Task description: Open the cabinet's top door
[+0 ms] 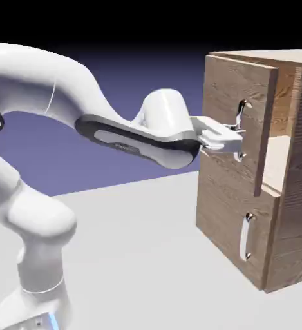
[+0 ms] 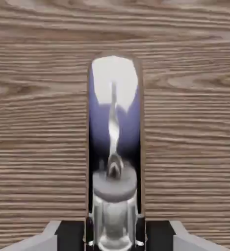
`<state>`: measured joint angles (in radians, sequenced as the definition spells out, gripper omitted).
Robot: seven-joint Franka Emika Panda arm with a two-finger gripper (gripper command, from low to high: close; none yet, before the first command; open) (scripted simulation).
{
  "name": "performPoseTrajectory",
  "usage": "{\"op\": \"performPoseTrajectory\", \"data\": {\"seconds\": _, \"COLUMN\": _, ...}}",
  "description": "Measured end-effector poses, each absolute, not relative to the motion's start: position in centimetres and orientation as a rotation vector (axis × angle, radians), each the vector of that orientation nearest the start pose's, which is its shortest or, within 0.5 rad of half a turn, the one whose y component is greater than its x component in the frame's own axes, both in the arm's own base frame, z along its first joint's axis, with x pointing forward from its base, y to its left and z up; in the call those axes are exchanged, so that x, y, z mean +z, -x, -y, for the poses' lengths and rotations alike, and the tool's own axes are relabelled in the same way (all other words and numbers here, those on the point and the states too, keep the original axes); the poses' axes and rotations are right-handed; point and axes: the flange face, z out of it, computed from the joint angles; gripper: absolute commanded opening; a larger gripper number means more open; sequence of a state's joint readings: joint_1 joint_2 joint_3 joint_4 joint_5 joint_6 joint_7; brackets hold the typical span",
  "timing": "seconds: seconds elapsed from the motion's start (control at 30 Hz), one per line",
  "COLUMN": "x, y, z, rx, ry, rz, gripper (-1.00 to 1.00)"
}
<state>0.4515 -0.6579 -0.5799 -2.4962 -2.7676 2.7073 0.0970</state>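
Observation:
The light-brown wood-grain cabinet (image 1: 301,193) stands at the exterior view's right. Its top door (image 1: 234,84) stands ajar, swung a little away from the body, and a pale interior shows behind its edge. My gripper (image 1: 238,136) reaches in level from the left and is shut on the top door's silver handle (image 1: 243,113). In the hand view the handle (image 2: 114,142) runs up the middle, large and shiny, between my gripper (image 2: 115,233) and the door's wood (image 2: 185,147). The fingertips (image 2: 53,238) show at the bottom edge.
The shorter lower panel (image 1: 224,219) is flush with the cabinet, with its own silver handle (image 1: 246,236) below my hand. The white arm (image 1: 134,138) stretches across from the left over the pale table (image 1: 147,258).

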Motion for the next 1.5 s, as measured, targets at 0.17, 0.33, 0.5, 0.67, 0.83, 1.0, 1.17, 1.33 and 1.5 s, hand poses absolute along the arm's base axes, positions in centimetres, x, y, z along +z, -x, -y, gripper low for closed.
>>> {"op": "performPoseTrajectory", "data": {"seconds": 0.17, "x": 50.6, "y": -37.2, "z": 3.7, "rx": 0.388, "ry": -0.811, "rz": -1.360, "gripper": -1.00}}
{"op": "performPoseTrajectory", "data": {"seconds": 0.33, "x": 50.6, "y": -34.7, "z": 1.3, "rx": 0.313, "ry": -0.872, "rz": -1.316, "gripper": -1.00}}
{"op": "performPoseTrajectory", "data": {"seconds": 0.5, "x": 50.6, "y": -32.5, "z": -1.1, "rx": 0.241, "ry": -0.929, "rz": -1.272, "gripper": -1.00}}
{"op": "performPoseTrajectory", "data": {"seconds": 0.67, "x": 50.6, "y": -30.6, "z": -3.7, "rx": 0.172, "ry": -0.983, "rz": -1.228, "gripper": -1.00}}
{"op": "performPoseTrajectory", "data": {"seconds": 0.83, "x": 50.6, "y": -28.9, "z": -6.5, "rx": 0.100, "ry": -1.038, "rz": -1.180, "gripper": -1.00}}
{"op": "performPoseTrajectory", "data": {"seconds": 1.0, "x": 50.6, "y": -27.3, "z": -9.9, "rx": 0.019, "ry": -1.097, "rz": -1.124, "gripper": -1.00}}
{"op": "performPoseTrajectory", "data": {"seconds": 1.17, "x": 50.6, "y": -25.9, "z": -13.9, "rx": -0.073, "ry": -1.162, "rz": -1.058, "gripper": -1.00}}
{"op": "performPoseTrajectory", "data": {"seconds": 1.33, "x": 50.6, "y": -24.9, "z": -18.4, "rx": -0.174, "ry": -1.229, "rz": -0.983, "gripper": -1.00}}
{"op": "performPoseTrajectory", "data": {"seconds": 1.5, "x": 50.6, "y": -24.5, "z": -23.0, "rx": -0.275, "ry": -1.293, "rz": -0.904, "gripper": -1.00}}
